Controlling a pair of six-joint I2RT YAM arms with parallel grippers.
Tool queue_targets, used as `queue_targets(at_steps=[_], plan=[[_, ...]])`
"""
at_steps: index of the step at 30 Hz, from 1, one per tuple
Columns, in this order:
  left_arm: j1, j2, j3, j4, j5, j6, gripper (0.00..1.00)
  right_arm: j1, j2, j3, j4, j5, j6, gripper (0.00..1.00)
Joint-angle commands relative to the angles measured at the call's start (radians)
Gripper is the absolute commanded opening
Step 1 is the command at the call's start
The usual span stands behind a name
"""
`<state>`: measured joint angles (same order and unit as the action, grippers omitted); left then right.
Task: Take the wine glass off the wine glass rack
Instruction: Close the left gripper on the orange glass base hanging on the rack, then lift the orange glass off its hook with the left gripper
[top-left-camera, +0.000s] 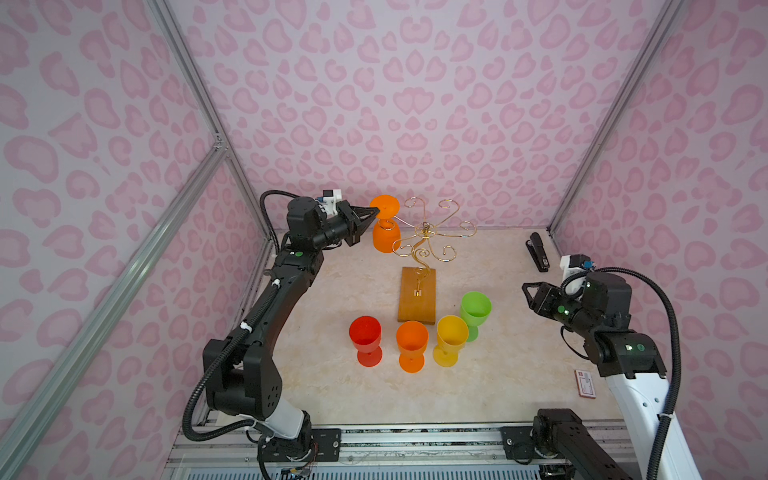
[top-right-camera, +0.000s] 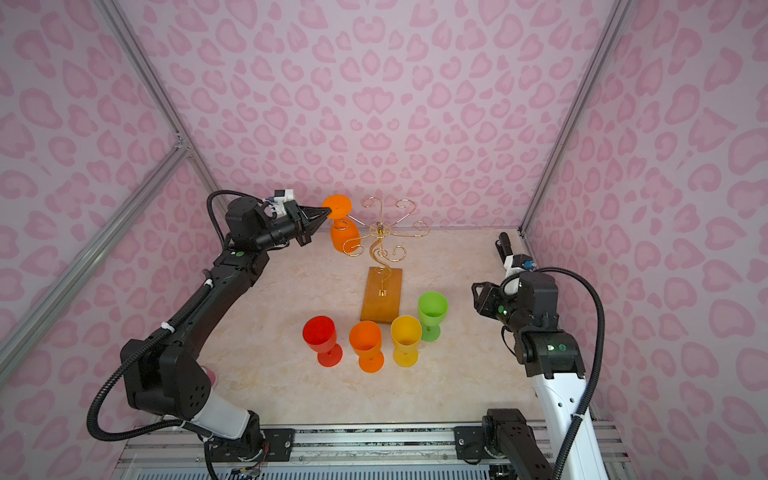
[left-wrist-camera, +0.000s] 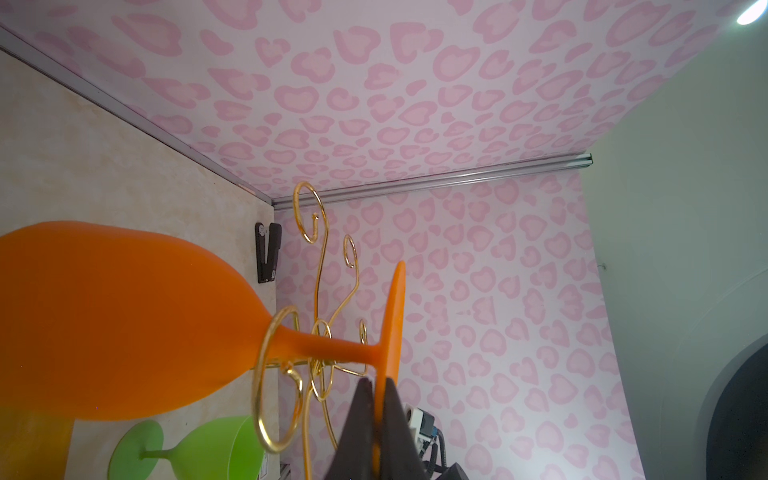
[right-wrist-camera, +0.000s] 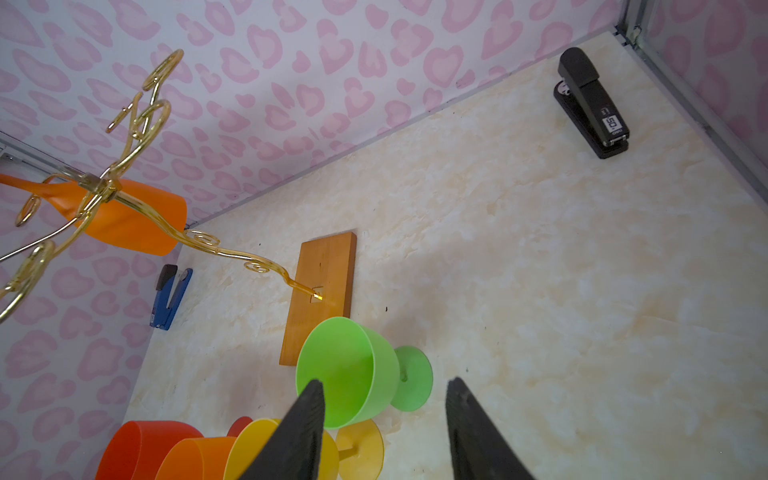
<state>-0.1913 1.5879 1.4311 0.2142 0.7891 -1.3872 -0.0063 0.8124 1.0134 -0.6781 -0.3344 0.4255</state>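
Note:
An orange wine glass (top-left-camera: 384, 239) (top-right-camera: 345, 237) hangs upside down from a curled arm of the gold wire wine glass rack (top-left-camera: 426, 232) (top-right-camera: 380, 235), which stands on a wooden base (top-left-camera: 417, 297). My left gripper (top-left-camera: 376, 212) (top-right-camera: 329, 212) is shut on the rim of the glass's round foot. In the left wrist view the two fingers of that gripper (left-wrist-camera: 376, 380) pinch the foot's edge, and the stem of the glass (left-wrist-camera: 124, 316) passes through a wire ring. My right gripper (top-left-camera: 527, 293) (right-wrist-camera: 384, 428) stands open and holds nothing at the right of the table.
In front of the base a red glass (top-left-camera: 365, 336), an orange one (top-left-camera: 411, 343), a yellow one (top-left-camera: 451, 336) and a green one (top-left-camera: 475, 309) stand upright. A black stapler (top-left-camera: 538, 251) lies back right, a blue stapler (right-wrist-camera: 170, 297) by the left wall, a small box (top-left-camera: 585, 383) front right.

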Motion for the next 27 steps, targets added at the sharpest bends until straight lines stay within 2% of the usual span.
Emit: queue_targets(at_steps=[1, 10, 18, 27], plan=[[-0.009, 0.022, 0.025, 0.047, 0.013, 0.005, 0.02, -0.002, -0.002, -0.007, 0.015, -0.005, -0.006, 0.48], [-0.069, 0.035, 0.018, 0.06, 0.024, 0.0, 0.03, -0.012, -0.002, -0.015, 0.017, -0.013, -0.008, 0.48], [-0.073, -0.089, -0.114, 0.045, 0.017, 0.027, 0.03, -0.018, 0.004, -0.029, 0.033, -0.027, 0.0, 0.48], [-0.07, -0.184, -0.19, 0.022, 0.022, 0.038, 0.03, -0.017, 0.005, -0.028, 0.041, -0.042, 0.014, 0.48]])
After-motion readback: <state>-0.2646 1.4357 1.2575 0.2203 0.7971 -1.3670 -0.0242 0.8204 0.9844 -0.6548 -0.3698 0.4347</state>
